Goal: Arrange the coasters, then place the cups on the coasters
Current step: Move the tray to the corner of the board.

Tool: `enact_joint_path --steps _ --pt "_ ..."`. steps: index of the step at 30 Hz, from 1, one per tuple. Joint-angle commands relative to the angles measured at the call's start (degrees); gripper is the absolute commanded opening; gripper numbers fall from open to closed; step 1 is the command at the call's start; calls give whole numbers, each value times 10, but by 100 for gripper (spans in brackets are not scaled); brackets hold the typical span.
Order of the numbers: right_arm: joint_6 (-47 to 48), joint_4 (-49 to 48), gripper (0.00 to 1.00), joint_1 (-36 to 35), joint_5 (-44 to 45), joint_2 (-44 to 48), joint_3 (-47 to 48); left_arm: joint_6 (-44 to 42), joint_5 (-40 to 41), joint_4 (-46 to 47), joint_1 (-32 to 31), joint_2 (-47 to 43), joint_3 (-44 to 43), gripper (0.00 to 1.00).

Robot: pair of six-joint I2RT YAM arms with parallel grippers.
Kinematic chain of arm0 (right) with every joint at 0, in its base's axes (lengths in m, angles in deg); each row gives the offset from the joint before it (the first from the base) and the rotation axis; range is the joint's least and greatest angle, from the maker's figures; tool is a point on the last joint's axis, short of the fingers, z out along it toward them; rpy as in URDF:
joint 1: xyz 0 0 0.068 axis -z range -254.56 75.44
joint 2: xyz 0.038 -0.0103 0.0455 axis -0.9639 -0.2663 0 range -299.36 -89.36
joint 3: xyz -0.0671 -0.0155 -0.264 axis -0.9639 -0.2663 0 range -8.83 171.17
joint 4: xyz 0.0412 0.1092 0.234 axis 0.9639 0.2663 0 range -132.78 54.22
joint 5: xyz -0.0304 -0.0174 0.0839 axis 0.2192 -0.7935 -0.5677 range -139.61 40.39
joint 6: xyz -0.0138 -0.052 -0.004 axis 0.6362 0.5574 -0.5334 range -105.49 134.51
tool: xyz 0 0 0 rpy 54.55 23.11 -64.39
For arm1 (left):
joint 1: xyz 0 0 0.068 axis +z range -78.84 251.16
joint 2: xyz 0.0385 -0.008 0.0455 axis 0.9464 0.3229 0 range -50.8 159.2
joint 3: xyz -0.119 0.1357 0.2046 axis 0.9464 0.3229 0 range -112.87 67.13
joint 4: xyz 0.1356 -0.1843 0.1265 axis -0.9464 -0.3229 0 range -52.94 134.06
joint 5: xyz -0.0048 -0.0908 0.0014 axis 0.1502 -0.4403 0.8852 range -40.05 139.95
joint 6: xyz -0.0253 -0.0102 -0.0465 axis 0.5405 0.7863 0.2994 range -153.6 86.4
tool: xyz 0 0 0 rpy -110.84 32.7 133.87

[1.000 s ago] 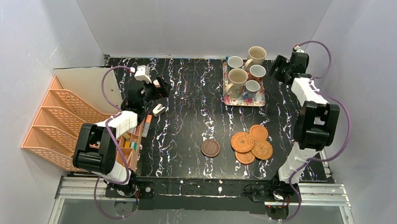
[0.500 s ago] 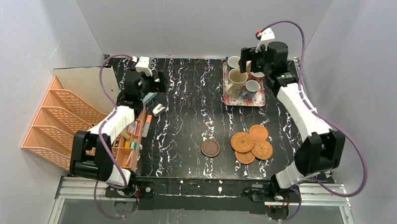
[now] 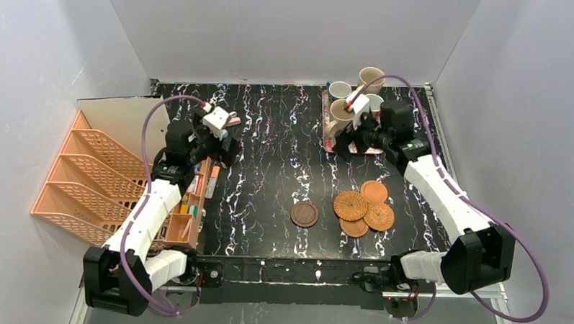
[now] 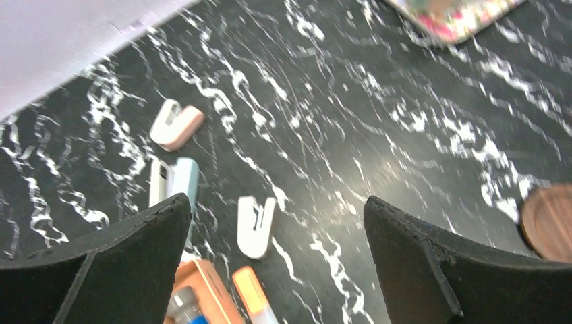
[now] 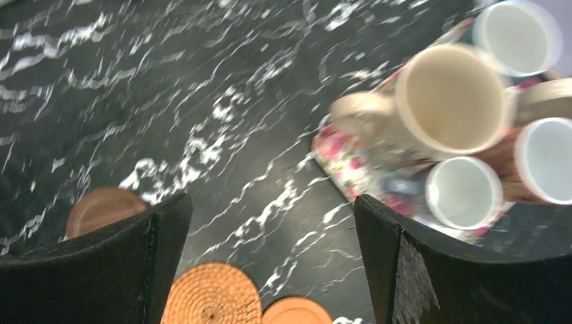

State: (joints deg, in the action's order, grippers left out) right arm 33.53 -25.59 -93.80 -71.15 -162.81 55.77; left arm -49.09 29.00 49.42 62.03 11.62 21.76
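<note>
Right gripper (image 5: 270,206) has its jaws spread wide with nothing between them, and it hangs over the near-left corner of the floral tray (image 5: 335,152). That tray sits at the far edge of the worktop (image 3: 269,168), a bit right of the middle. The cups (image 5: 448,101) are all crowded together there, upright, big beige ones next to the small white-lined ones, and none is on a coaster yet. The four orange coasters (image 3: 351,205) are bunched up and touching each other toward the near edge, right of centre, woven and smooth ones mixed. The dark brown coaster (image 3: 304,214) lies by itself just left of that bunch. Left gripper (image 4: 276,204) is also gaping open and empty, over the left side of the worktop above a white clip (image 4: 256,226) and a pink clip (image 4: 175,125), near the orange file rack (image 3: 82,176).
</note>
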Motion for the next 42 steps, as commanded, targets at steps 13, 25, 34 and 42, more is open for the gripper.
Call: enact_joint_path --steps 13,25,34,42 --pt "-18 -51 98 -94 161 -111 2 -101 -77 -171 1 -106 71 98" --pt "-202 27 98 -96 229 -315 241 -110 -92 -185 1 -154 119 98" --pt "-205 -70 98 -102 304 -297 166 -113 -91 -188 2 -195 138 98" --pt "-175 -21 98 -82 295 -300 177 -116 -92 -187 2 -215 144 98"
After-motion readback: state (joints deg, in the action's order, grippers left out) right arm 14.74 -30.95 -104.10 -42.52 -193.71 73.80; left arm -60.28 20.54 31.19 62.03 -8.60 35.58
